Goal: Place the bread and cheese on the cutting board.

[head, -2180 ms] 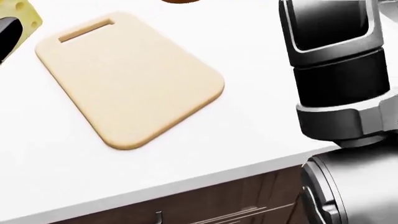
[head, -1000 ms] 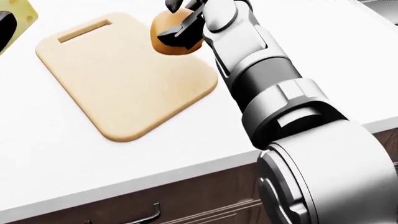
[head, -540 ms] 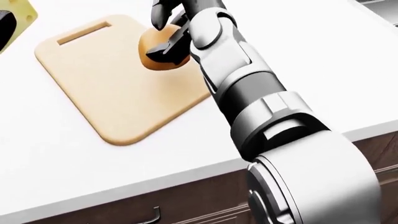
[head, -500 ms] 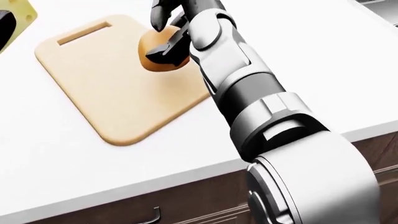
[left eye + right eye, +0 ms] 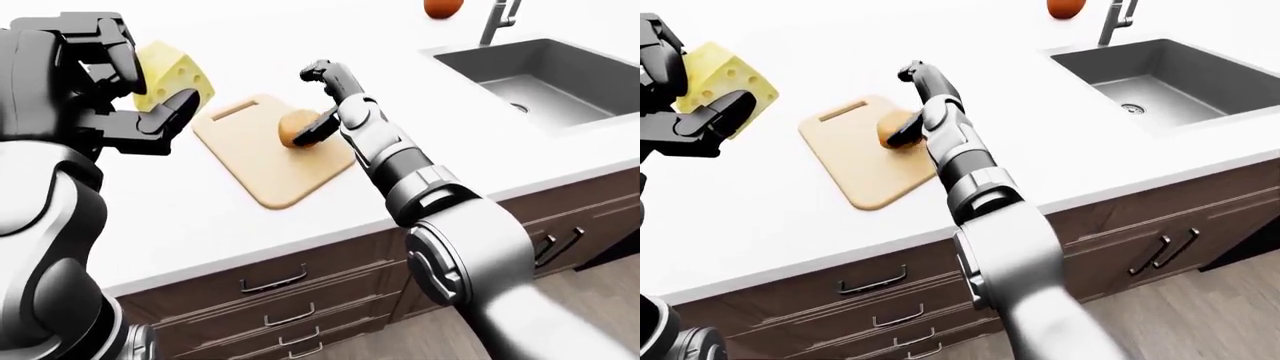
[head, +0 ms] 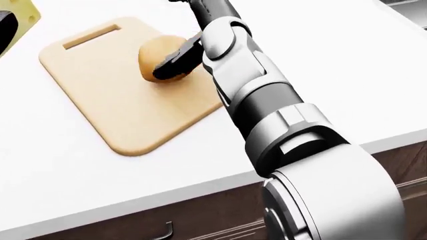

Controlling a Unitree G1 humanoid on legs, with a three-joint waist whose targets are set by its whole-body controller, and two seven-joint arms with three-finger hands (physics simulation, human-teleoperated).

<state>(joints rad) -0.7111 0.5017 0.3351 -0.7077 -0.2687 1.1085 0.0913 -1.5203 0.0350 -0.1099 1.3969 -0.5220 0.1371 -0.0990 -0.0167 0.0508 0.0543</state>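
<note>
The round golden-brown bread roll (image 6: 158,59) sits on the pale wooden cutting board (image 6: 110,107). The right hand (image 5: 322,105) has its fingers spread, one apparently touching the roll's side, though contact is hard to judge. The yellow holed cheese wedge (image 5: 172,75) is gripped in the left hand (image 5: 105,90) above the white counter (image 5: 420,142); firm and light, it is best held by its flat faces.

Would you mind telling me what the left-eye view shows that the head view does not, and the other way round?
Only the left-eye view shows the sink, the faucet and the left hand closed on the cheese. Only the head view gives a close look at one black finger lying against the bread. Both show the cutting board, the right hand and the white counter.
</note>
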